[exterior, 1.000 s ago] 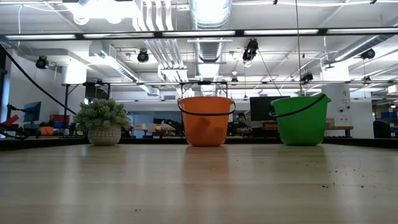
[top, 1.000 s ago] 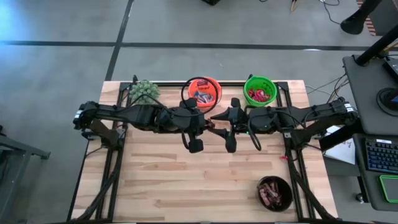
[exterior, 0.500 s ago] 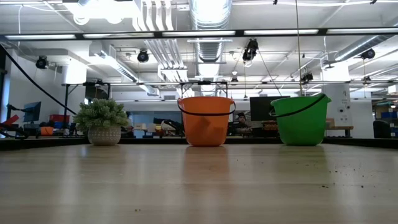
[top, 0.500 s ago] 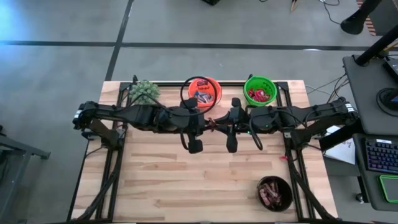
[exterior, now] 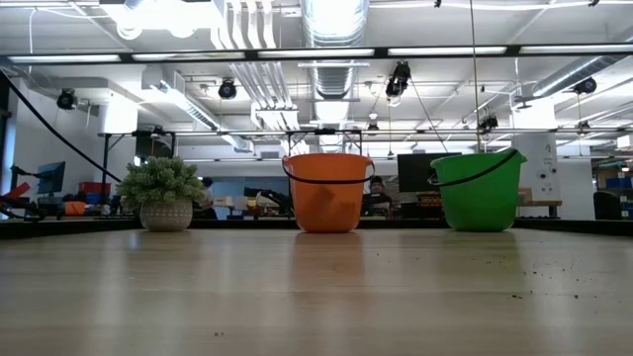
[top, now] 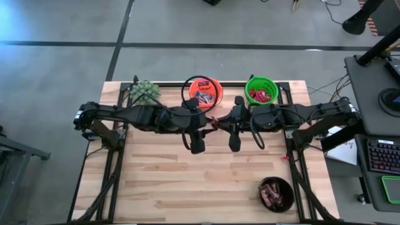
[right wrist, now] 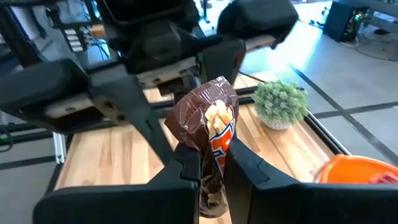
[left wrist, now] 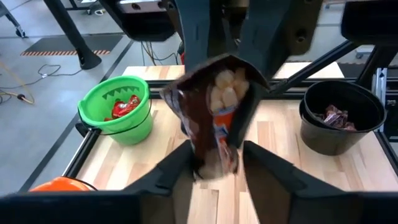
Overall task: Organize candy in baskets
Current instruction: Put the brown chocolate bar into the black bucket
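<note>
My right gripper (right wrist: pixel 212 163) was clamped on a dark brown candy packet (right wrist: pixel 210 134) held in the air above the middle of the table (top: pixel 206 181), just near of the orange pail (top: pixel 204 92) and the green pail (top: pixel 261 89). My left gripper (left wrist: pixel 216 163) faced it from the left, its fingers (left wrist: pixel 174 171) parted around the packet's other end with a gap showing on each side. Red candies (left wrist: pixel 123 106) lay in the green pail, mixed wrappers in the orange one, and brown ones in the black bowl (top: pixel 276 193) at the table's near right. A fuzzy plant (top: pixel 144 91) stood at the far left.
</note>
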You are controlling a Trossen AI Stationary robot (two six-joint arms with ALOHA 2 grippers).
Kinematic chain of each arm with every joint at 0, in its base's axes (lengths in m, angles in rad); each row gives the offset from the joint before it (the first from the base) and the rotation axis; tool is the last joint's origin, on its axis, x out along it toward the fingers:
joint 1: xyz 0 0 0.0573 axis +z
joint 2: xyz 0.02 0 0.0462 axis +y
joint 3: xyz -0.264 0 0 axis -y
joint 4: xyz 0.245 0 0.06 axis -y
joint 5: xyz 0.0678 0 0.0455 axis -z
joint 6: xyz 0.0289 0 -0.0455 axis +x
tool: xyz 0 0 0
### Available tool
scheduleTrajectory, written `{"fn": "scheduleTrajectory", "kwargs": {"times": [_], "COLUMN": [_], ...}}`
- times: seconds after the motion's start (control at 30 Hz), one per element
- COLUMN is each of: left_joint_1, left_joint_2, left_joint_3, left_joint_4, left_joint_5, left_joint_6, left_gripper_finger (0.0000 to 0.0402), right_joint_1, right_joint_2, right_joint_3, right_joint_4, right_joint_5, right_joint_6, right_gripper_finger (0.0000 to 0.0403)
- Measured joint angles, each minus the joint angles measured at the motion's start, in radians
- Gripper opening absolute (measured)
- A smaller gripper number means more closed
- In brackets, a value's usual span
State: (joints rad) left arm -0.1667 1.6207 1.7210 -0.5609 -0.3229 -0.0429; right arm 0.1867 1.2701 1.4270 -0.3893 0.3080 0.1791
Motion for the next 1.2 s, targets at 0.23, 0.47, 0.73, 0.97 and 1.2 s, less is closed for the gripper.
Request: {"fn": "scheduleTrajectory", "kwargs": {"times": [0.23, 0.47, 0.73, 0.97, 1.2], "left_joint_1": [0.000, 0.000, 0.000, 0.000, 0.000], "left_joint_2": [-0.004, -0.006, -0.008, -0.008, -0.008], "left_joint_3": [0.000, 0.000, 0.000, 0.000, -0.001], "left_joint_4": [-0.036, -0.108, -0.143, -0.190, -0.246], "left_joint_5": [-0.004, -0.008, -0.008, -0.008, -0.008], "left_joint_6": [0.008, 0.008, 0.008, 0.009, 0.000], "left_gripper_finger": [0.0167, 0.0166, 0.0162, 0.0162, 0.0162], "right_joint_1": [0.000, 0.035, 0.111, 0.229, 0.402], "right_joint_2": [0.000, 0.000, 0.001, 0.002, 0.002], "right_joint_3": [0.066, 0.091, 0.091, 0.090, 0.088], "right_joint_4": [-0.231, -0.485, -0.674, -0.747, -0.802], "right_joint_5": [0.006, -0.017, -0.114, -0.213, -0.312], "right_joint_6": [0.077, 0.254, 0.496, 0.711, 0.948], "right_gripper_finger": [0.0022, 0.0022, 0.0022, 0.0022, 0.0022]}}
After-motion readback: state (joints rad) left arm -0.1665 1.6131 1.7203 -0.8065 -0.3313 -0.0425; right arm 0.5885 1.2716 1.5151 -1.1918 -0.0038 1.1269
